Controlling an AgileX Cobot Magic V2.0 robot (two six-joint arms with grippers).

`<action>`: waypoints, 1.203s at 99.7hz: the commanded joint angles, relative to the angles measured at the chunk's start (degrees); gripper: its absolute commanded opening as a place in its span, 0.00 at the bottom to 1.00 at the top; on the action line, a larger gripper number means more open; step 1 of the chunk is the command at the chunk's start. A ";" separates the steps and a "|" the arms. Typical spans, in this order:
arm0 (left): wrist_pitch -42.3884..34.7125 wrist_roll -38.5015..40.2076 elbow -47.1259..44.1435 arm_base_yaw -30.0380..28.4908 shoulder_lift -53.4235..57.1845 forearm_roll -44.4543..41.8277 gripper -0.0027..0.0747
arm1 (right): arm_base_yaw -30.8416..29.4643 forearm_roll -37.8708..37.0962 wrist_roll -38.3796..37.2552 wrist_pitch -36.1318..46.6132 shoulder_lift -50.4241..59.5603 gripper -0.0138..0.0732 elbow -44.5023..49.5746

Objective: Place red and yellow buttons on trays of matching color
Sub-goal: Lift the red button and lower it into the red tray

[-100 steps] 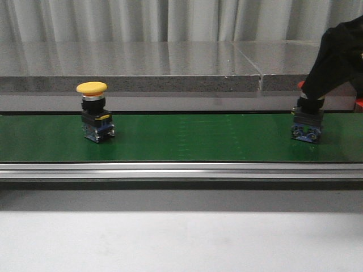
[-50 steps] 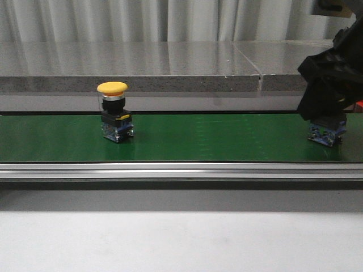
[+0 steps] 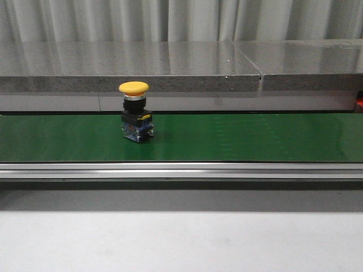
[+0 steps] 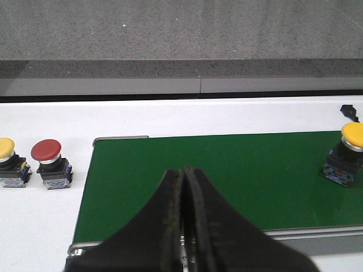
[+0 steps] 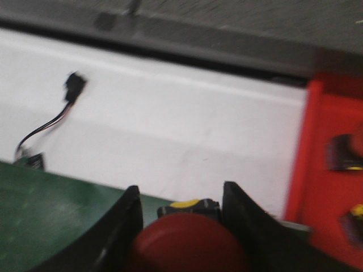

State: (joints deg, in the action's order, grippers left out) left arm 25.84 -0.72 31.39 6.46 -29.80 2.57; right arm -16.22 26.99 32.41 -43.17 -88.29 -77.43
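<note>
yellow buttons: 2, one on the belt (image 3: 227,139) (cap (image 3: 134,87)), one off its end (image 4: 7,148) | red buttons: 4, one beside that yellow (image 4: 46,151), one between the right fingers (image 5: 187,245), two in the red tray | red trays: 1 (image 5: 323,164) | belts: 1 | grippers: 2 ( (image 4: 184,226), (image 5: 181,226))

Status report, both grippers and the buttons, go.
Right gripper shut on red button, red tray just beside it. Left gripper shut, empty, over green belt. Yellow button upright on belt, path unobstructed.
</note>
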 commanded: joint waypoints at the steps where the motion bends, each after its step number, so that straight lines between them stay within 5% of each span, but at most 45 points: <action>1: -4.47 0.72 1.61 0.38 -0.16 0.46 0.01 | -5.37 1.18 -0.03 2.37 0.64 0.33 -4.94; 37: -4.47 0.72 1.61 0.38 -0.16 0.46 0.01 | -16.53 1.18 -0.03 5.62 -13.08 0.33 -17.37; 82: -4.47 0.72 1.61 0.38 -0.16 0.46 0.01 | -17.43 1.44 -0.03 4.65 -31.62 0.33 -32.78; 120: -4.47 0.72 1.61 0.38 -0.16 0.46 0.01 | -17.06 2.07 -0.03 4.78 -37.48 0.33 -34.59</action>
State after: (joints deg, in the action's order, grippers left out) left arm 25.74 -0.72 31.39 6.46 -29.80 2.57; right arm -33.36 27.14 32.28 -40.63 -128.86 -109.83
